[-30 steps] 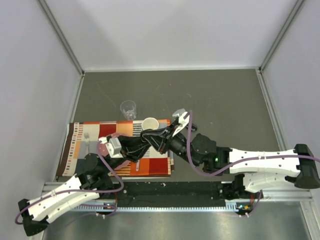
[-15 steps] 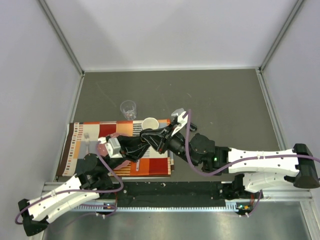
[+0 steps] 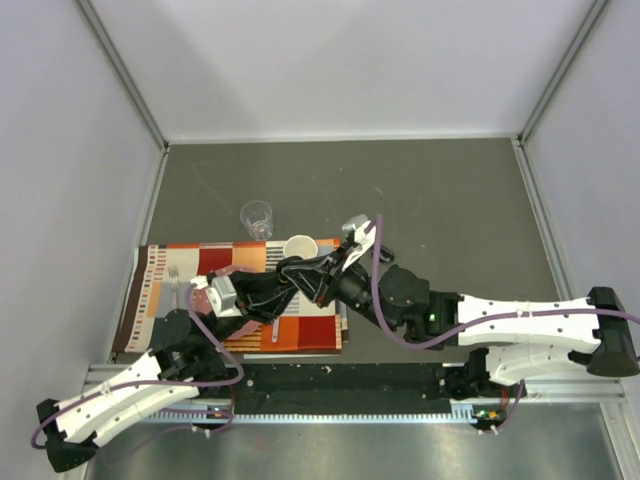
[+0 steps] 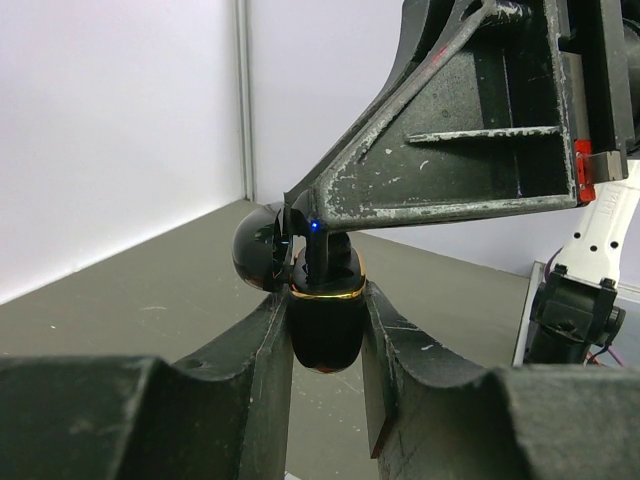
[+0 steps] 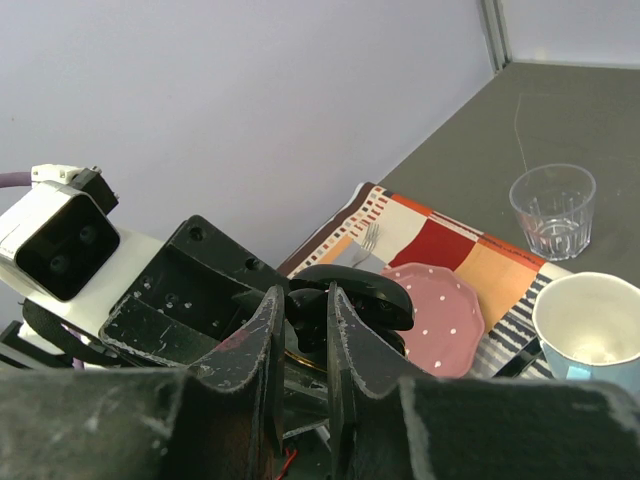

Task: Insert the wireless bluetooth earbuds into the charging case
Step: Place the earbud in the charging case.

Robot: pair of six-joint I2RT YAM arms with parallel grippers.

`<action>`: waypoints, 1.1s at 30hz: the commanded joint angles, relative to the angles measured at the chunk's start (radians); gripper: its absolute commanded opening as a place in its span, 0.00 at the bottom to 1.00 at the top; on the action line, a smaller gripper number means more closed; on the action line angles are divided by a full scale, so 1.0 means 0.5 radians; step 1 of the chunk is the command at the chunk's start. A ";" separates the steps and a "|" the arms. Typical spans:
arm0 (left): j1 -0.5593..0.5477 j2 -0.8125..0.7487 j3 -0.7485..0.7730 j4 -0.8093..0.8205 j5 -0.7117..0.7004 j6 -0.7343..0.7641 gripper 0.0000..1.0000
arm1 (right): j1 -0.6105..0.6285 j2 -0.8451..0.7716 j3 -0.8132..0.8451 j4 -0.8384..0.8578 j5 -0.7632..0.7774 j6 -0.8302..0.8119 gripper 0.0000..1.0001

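My left gripper (image 4: pixel 327 345) is shut on the charging case (image 4: pixel 326 322), a glossy black oval shell with a gold rim, held upright with its lid (image 4: pixel 259 250) swung open to the left. From the right, my right gripper (image 5: pixel 304 293) reaches in level to the case's open top, shut on one small black earbud (image 5: pixel 307 322). In the left wrist view that earbud (image 4: pixel 321 262) stands in the case's mouth with a blue light glowing just above it. In the top view both grippers meet above the striped placemat (image 3: pixel 160 272), near the case (image 3: pixel 288 272). No other earbuds show.
On the placemat lie a pink dotted plate (image 5: pixel 442 322) and a fork (image 5: pixel 366 240). A white mug (image 3: pixel 299 247) stands just behind the grippers, and a clear glass (image 3: pixel 257 216) behind the mat's far edge. Grey walls close in the table on three sides.
Both grippers have barely moved, still joined at the case. Grips are unchanged.
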 commanded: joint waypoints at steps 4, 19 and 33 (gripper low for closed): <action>0.004 -0.042 0.010 0.236 -0.067 -0.006 0.00 | 0.027 0.042 0.105 -0.152 0.027 -0.009 0.00; 0.004 -0.048 0.010 0.230 -0.064 -0.006 0.00 | 0.027 0.054 0.149 -0.238 0.091 0.059 0.15; 0.004 -0.030 0.010 0.227 -0.067 -0.021 0.00 | 0.024 0.008 0.121 -0.192 0.070 0.098 0.33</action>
